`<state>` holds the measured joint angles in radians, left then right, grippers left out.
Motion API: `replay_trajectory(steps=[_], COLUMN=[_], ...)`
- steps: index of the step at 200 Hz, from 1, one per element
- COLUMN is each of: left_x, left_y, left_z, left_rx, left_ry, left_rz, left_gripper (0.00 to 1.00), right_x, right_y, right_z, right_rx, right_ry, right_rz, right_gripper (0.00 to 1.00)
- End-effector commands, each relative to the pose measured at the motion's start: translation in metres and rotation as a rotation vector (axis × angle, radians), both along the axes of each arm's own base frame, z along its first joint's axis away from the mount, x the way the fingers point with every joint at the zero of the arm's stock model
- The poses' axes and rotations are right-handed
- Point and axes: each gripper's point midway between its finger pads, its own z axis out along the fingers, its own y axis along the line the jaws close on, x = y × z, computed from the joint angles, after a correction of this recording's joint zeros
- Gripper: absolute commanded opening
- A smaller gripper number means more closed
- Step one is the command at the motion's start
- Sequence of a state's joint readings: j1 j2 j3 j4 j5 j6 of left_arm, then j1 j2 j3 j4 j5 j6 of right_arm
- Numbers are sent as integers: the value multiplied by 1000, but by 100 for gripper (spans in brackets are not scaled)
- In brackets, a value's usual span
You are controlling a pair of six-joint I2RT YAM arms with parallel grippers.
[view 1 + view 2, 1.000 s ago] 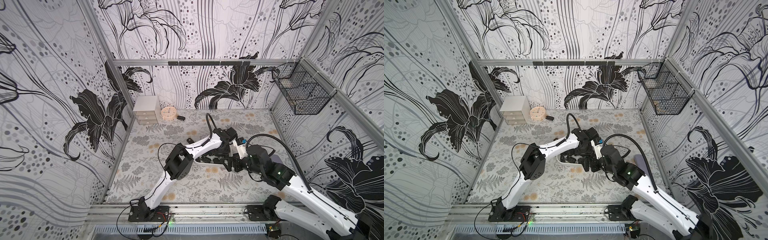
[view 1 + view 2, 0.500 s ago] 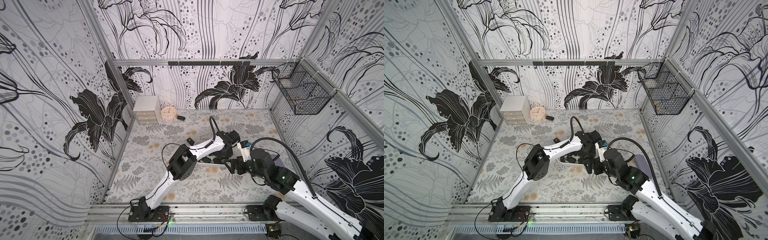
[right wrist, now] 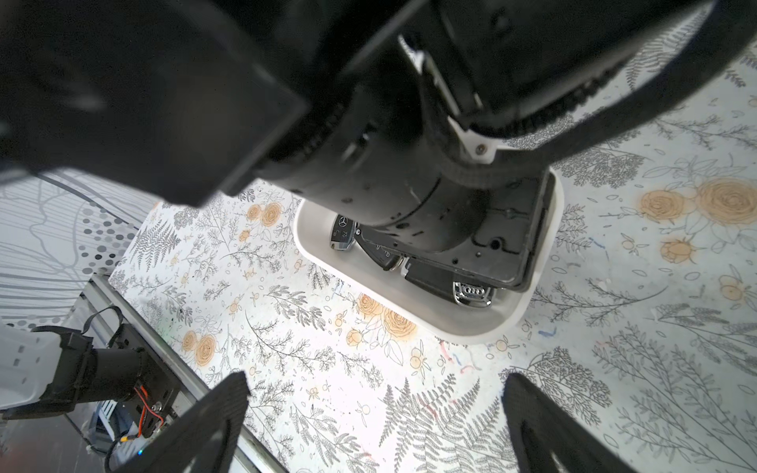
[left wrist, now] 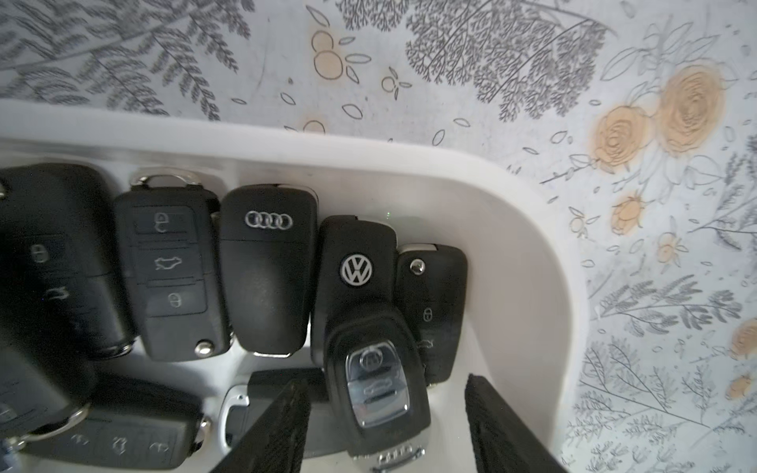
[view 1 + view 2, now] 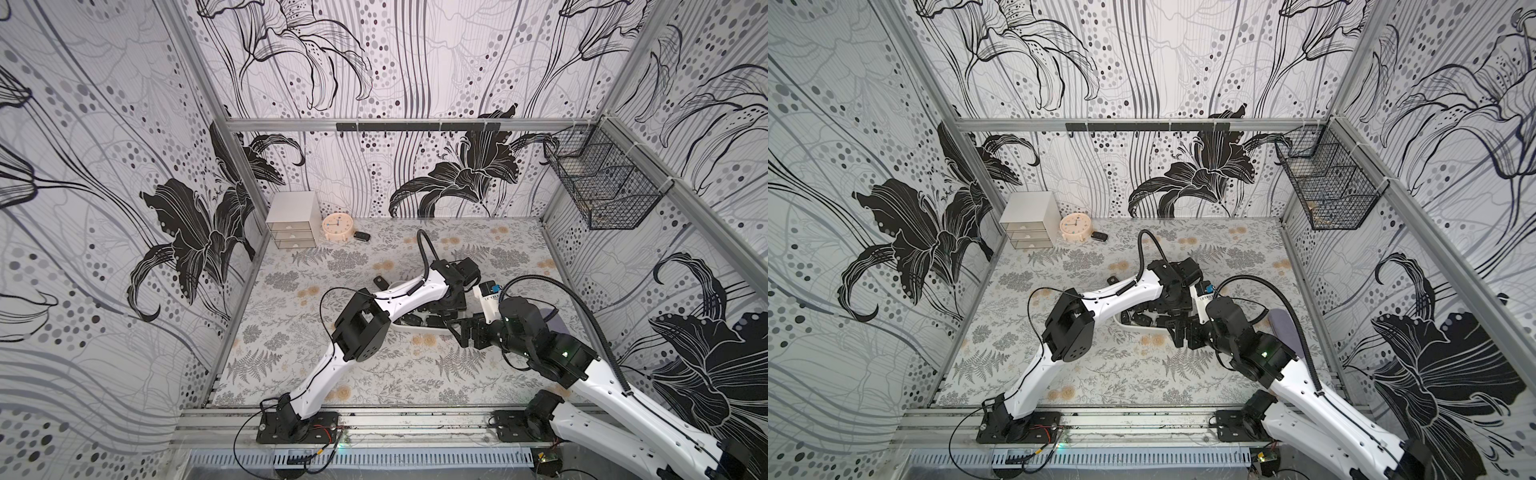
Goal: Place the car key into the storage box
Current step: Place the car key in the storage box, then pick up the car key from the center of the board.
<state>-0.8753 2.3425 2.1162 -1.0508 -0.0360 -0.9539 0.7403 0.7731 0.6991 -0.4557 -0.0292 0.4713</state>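
Observation:
The white storage box (image 4: 512, 213) sits mid-table, half hidden under my left arm in both top views (image 5: 419, 328) (image 5: 1133, 328), and it holds several black key fobs. My left gripper (image 4: 385, 385) hangs low inside the box's end, open. The car key (image 4: 379, 381), a black fob with a silver button panel, lies between the fingers with gaps on both sides, resting on other fobs. Its chrome end (image 3: 471, 293) shows under the left wrist. My right gripper (image 3: 377, 381) is open and empty above the bare table, just in front of the box (image 3: 471, 331).
Two loose fobs lie on the table, one behind the box (image 5: 379, 283) and one by the peach clock (image 5: 361, 236). A white drawer cabinet (image 5: 292, 220) stands back left. A wire basket (image 5: 602, 187) hangs on the right wall. A purple-grey pad (image 5: 1283, 328) lies right.
My left jaws have spread apart and let go of the car key, which now lies in the box. The left arm has swung slightly over the box. The right gripper stays open.

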Motion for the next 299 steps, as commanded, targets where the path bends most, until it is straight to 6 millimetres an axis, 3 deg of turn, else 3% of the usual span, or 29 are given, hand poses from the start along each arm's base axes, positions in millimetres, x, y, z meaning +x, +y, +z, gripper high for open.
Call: replay_trajectory(steps=[1,62,85,90,132,184,209,263,299], left_x=[8,13,19,20,39,68,80,100,101], left_y=[18,73,96,101,142,185,200,212,222], left_z=[43,70,75,75,75,48,29,-2,-22], left_rx=[-17,38,59,65,91,51,70,112,140], left_ry=[-80,-136,-146,-149,-162,-117,-71,-10,33], left_rz=[31,120,157,167,265,426,477,526,559], left_gripper=[67,78,92,100,99,100,91,83,79], right_x=[3,12,17,19,37,64,73,84,87], right_y=[5,23,31,33,50,71,79,86,87], right_z=[6,15,18,18,17,21,20,17,15], right_rx=[18,48,55,56,45,15,7,-15,-20], right_ry=[-9,-29,-34,-32,-30,-22,-13,-7,-2], right_rz=[4,50,63,64,71,65,63,54,49], right_gripper=[100,100,100,100,100,100,100,100,100])
